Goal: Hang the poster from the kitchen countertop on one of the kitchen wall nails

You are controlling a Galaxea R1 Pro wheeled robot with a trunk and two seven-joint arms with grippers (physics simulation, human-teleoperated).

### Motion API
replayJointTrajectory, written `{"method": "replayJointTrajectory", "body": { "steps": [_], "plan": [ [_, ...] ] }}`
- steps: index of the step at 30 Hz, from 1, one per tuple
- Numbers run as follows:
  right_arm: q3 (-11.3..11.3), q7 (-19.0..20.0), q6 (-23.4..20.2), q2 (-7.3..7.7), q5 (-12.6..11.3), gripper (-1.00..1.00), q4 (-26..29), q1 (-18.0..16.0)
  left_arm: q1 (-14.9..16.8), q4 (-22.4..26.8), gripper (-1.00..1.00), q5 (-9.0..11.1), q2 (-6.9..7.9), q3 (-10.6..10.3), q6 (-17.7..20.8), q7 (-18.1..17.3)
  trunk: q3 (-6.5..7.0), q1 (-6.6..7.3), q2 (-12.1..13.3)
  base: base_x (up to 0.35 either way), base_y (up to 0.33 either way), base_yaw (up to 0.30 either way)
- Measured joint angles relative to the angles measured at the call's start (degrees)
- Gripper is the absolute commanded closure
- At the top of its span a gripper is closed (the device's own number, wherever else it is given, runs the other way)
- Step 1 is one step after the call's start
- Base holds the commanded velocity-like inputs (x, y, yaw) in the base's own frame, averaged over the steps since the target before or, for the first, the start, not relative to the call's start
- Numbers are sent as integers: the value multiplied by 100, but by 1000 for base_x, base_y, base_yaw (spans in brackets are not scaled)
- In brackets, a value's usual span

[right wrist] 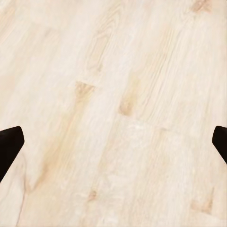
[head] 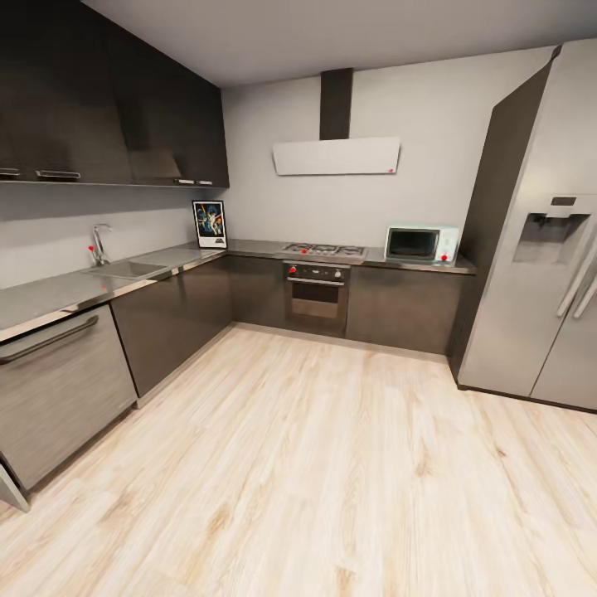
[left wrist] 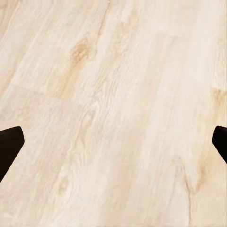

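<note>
The poster (head: pixel 209 224) is seen upright at the kitchen countertop (head: pixel 75 288) corner (well apart); both grippers (left wrist: pixel 113 144) (right wrist: pixel 113 144) are spread, empty; approach should be squared.

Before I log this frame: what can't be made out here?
- Wall nails: none discernible in the head view; too small.
- Poster: its picture is too small and blurred to read.
- Left tool, right tool: only dark fingertips at the wrist views' edges, floor between.
- Fridge: cut off by the edge.

poster (head: pixel 209 224) upright on kitchen countertop (head: pixel 166 259) corner, left of hob (head: pixel 323 249)
</note>
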State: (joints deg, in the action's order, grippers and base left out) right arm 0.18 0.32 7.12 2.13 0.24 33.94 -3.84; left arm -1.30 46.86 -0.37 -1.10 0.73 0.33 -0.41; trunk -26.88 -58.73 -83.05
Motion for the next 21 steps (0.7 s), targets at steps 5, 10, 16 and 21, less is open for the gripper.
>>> {"method": "replayJointTrajectory", "body": {
  "steps": [5,10,16,21],
  "plan": [
    [14,8,-8,5,0,-100,-183,34,0,-227,-100,14,50,6,-6,-8,0,3,-1,253,0,0],
    [16,7,-8,5,10,-100,-375,35,0,-290,-100,13,51,7,-22,-7,0,3,-1,332,0,0],
    [20,8,-12,6,16,-100,-414,35,0,-306,-100,17,51,7,-25,-13,0,3,-1,336,0,0],
    [22,2,-9,5,18,-100,-419,35,0,-308,-100,20,51,7,-25,-14,0,3,-1,337,0,0]
  ]
}}
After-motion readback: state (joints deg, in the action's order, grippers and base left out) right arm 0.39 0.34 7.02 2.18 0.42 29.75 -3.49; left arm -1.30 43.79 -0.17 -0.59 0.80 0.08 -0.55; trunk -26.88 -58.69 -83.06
